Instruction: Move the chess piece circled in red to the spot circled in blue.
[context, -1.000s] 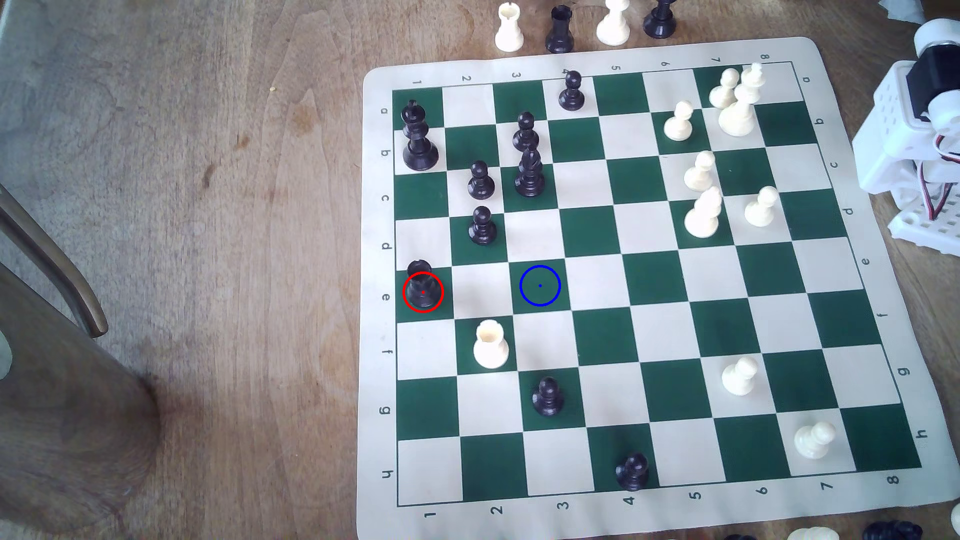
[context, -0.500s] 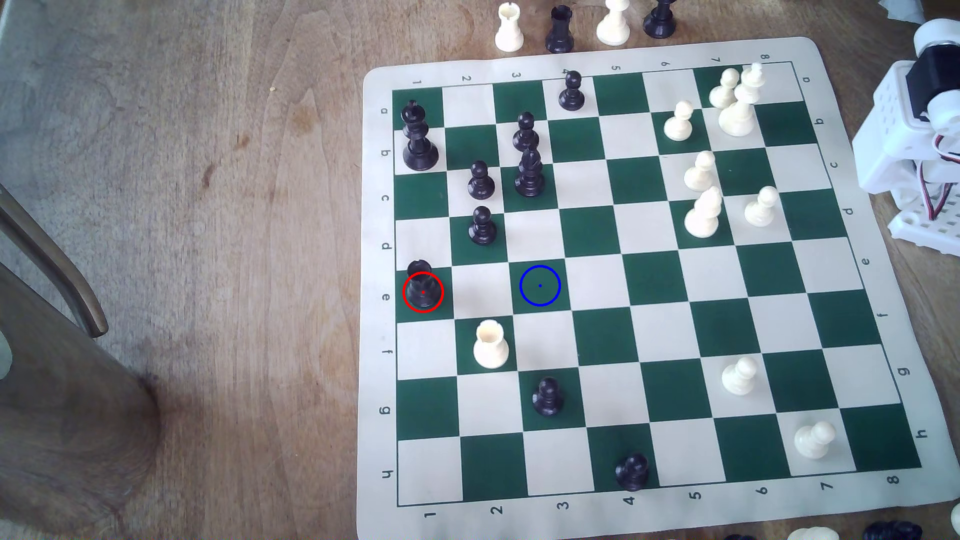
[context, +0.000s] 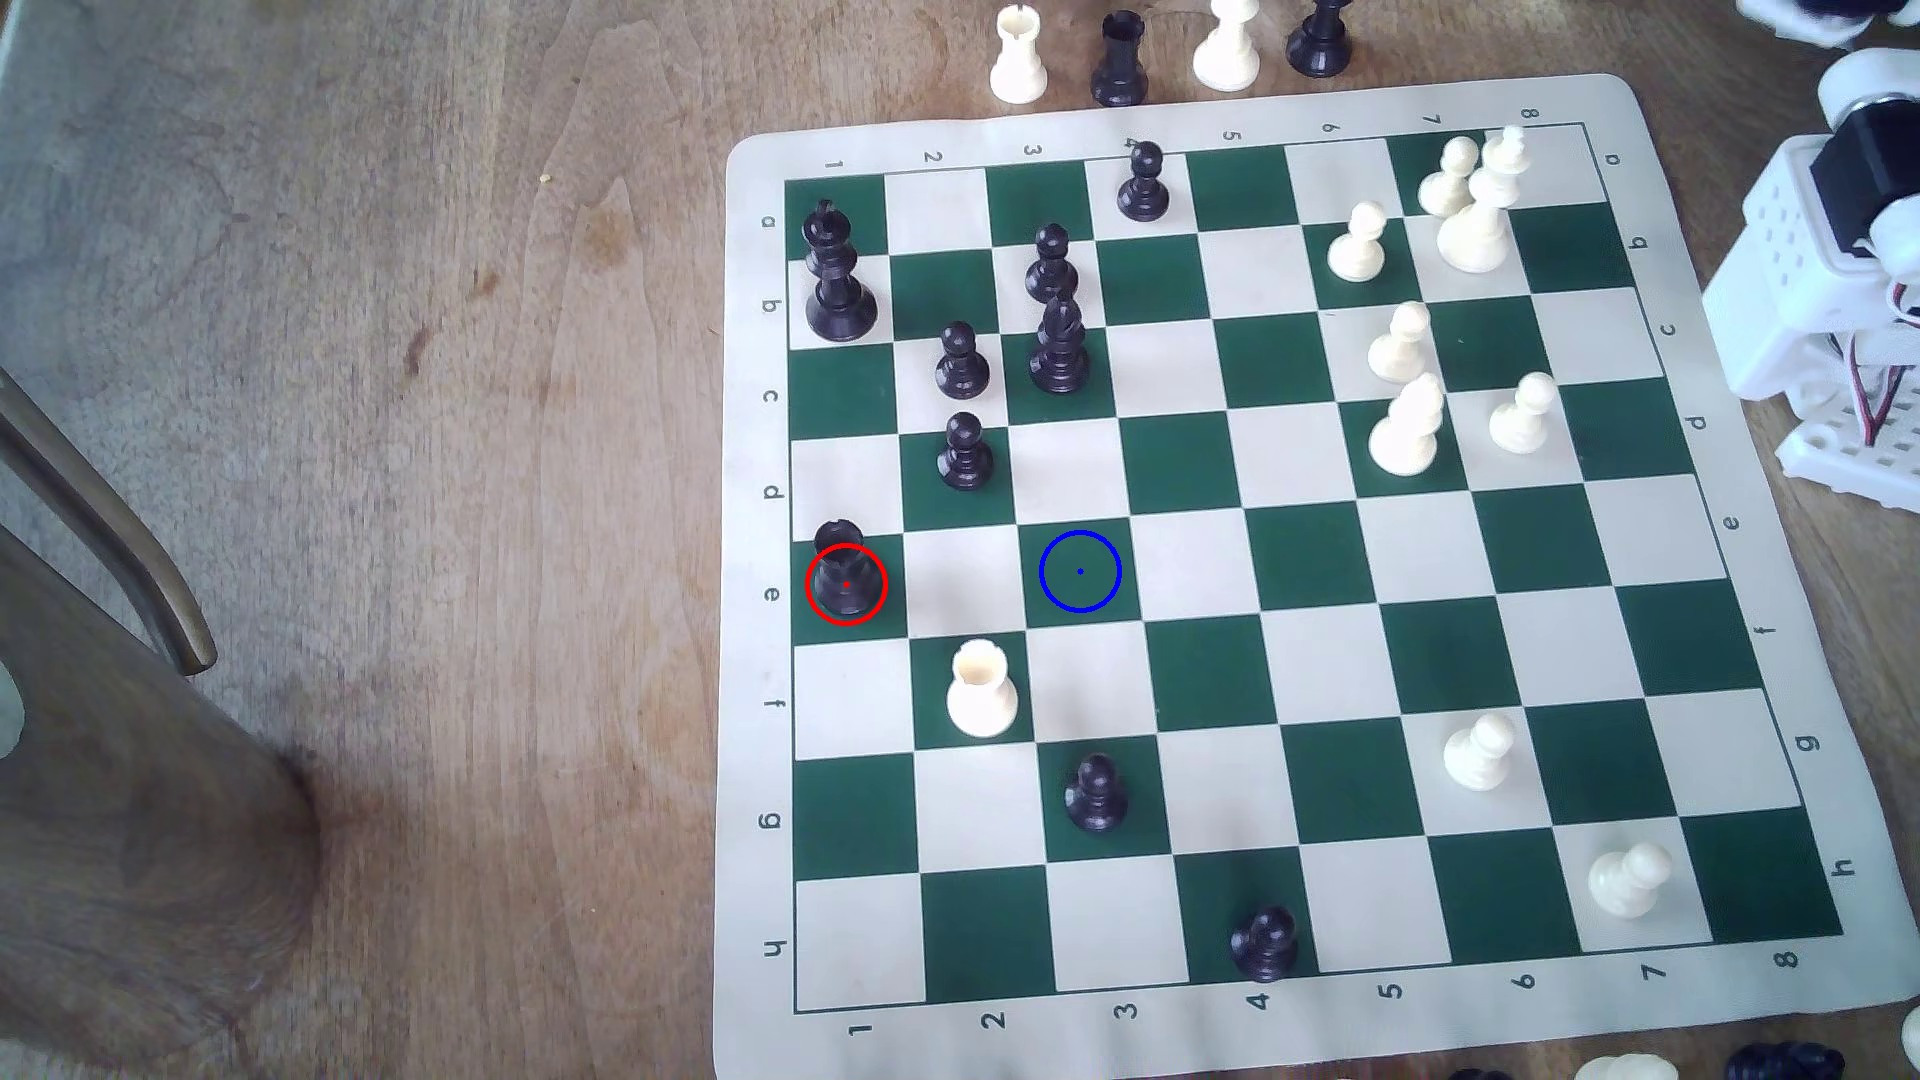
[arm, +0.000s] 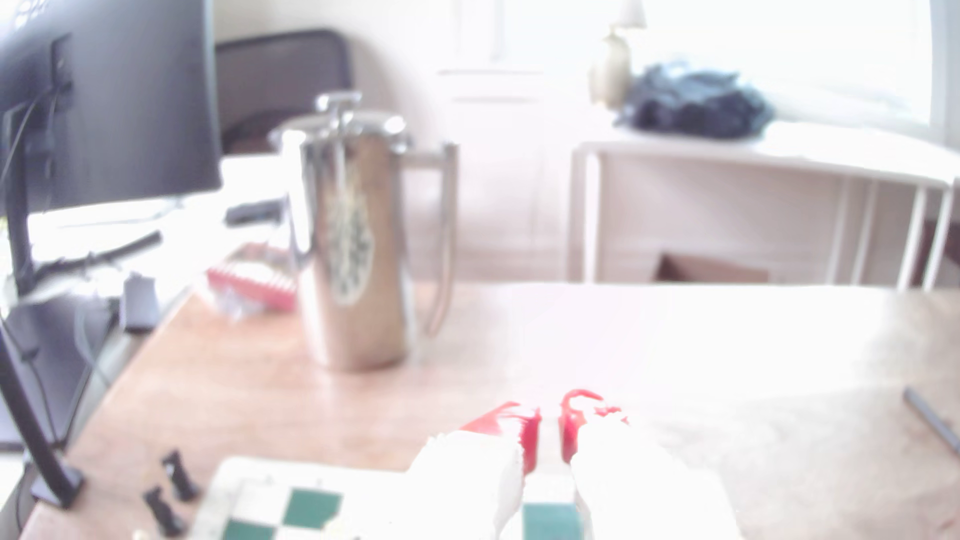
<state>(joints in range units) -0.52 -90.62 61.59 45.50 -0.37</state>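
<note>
The wooden table (context: 416, 415) carries a roll-up chess mat (context: 1704, 187) with green and cream squares, lying flat toward the exterior view's right. Just beyond the mat's far edge, four pieces stand on the bare wood in a row: a white rook (context: 1017, 57), a black rook (context: 1119, 62), a white piece (context: 1227, 47) and a black piece (context: 1318, 42). In the blurred wrist view, a steel coffee press (arm: 358, 239) stands on the table (arm: 260, 394) well beyond the mat (arm: 228, 493), and two black pieces (arm: 171, 493) lie just beside its corner.
</note>
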